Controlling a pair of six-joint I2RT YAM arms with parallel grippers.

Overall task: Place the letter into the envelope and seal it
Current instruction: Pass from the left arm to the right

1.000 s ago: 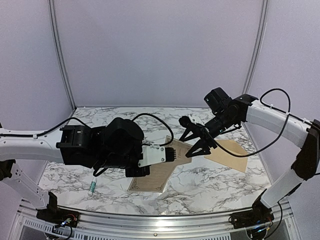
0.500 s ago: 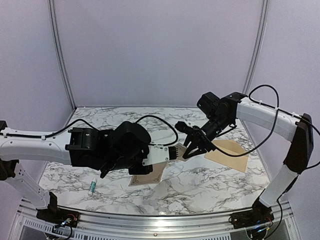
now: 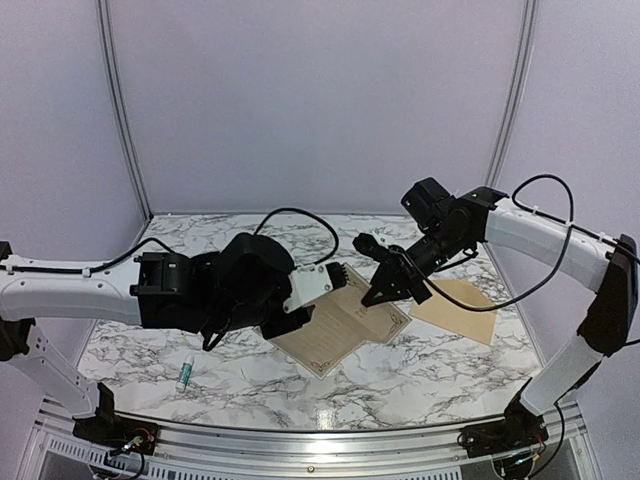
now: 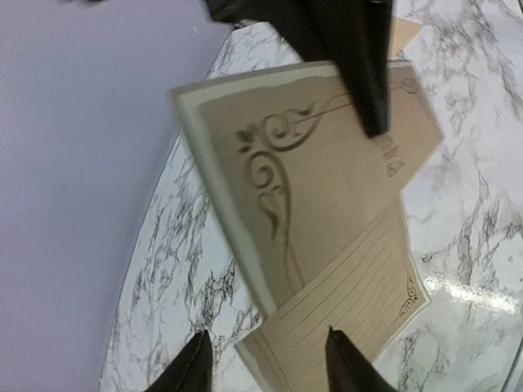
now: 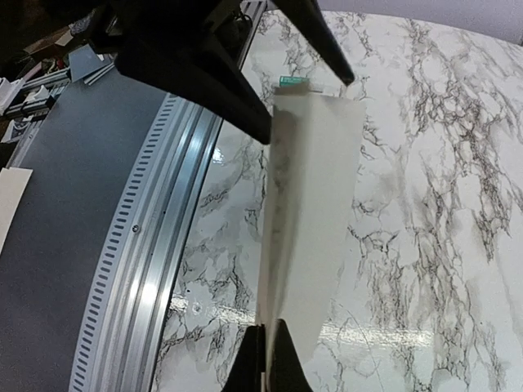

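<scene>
Fingers of my right gripper (image 5: 265, 333) pinched the letter (image 5: 315, 204) tightly; my left gripper (image 4: 263, 359) stood open, seemingly just beside it.

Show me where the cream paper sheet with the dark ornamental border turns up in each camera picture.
Top external: the cream bordered sheet is just below the picture's middle.
Left wrist: it fills the middle, printed side showing.
Right wrist: its pale back runs up the centre.
Shared landmark: the white marbled tabletop under it in all three.
</scene>
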